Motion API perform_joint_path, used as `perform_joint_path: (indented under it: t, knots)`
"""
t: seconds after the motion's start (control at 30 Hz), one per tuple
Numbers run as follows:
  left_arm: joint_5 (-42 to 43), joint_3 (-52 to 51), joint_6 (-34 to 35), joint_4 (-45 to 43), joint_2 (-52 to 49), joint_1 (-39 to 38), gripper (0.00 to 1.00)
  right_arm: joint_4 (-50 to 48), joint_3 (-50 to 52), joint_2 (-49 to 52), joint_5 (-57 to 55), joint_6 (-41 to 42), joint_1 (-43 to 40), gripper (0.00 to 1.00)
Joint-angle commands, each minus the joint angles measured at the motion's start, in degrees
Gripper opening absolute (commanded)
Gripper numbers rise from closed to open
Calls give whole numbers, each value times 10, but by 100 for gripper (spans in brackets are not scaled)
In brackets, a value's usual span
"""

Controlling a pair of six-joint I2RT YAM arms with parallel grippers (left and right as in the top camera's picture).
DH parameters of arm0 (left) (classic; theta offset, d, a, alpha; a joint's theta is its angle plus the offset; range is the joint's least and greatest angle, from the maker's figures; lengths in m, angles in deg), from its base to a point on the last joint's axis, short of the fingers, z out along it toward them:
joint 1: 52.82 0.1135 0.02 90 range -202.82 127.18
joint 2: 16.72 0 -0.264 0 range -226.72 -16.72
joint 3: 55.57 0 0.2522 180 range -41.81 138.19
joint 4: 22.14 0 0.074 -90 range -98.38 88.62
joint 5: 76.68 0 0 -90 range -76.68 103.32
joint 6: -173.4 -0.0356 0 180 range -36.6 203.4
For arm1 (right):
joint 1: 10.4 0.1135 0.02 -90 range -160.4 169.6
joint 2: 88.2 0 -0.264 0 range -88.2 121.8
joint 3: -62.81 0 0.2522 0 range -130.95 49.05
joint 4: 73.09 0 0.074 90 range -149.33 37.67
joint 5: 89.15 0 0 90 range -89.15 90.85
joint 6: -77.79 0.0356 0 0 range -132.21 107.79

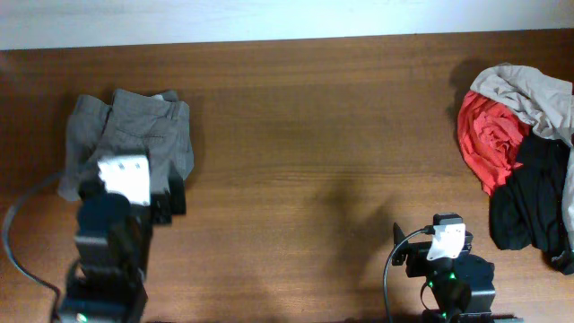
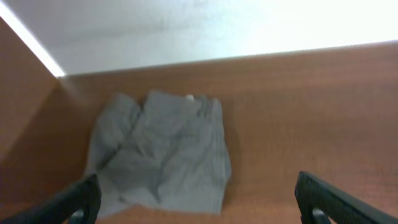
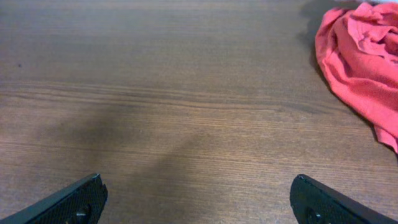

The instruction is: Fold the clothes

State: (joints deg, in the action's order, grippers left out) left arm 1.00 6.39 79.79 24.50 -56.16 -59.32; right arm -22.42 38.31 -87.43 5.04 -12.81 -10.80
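Observation:
The grey-olive clothes (image 1: 134, 126) lie as a compact, wrinkled bundle at the table's far left. In the left wrist view the same clothes (image 2: 161, 149) sit just ahead, on the wood near the back edge. My left gripper (image 1: 131, 190) hovers over their near edge. In its own view the left gripper (image 2: 199, 202) is open wide and holds nothing. My right gripper (image 1: 444, 235) sits at the near right, over bare wood. Seen from its wrist, the right gripper (image 3: 199, 199) is also open and empty.
A heap of other garments lies at the right edge: a red one (image 1: 489, 135), a black one (image 1: 529, 193) and a pale beige-grey one (image 1: 529, 90). The red garment (image 3: 360, 50) shows ahead right of my right gripper. The wooden table (image 1: 314, 135) meets a pale wall at the back.

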Motion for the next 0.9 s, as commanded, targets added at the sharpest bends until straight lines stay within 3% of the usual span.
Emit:
perform_joint_path:
  t: [0.0, 0.43, 0.87]
  knots:
    - [21, -107, -12, -23, 89, 3, 99, -2, 2, -6, 3, 3, -4, 99]
    - [42, -321, -11, -25, 342, 3, 99, -2, 2, -6, 3, 3, -4, 99]
    - [60, -399, -12, -26, 388, 1, 99, -2, 2, -6, 3, 3, -4, 99]
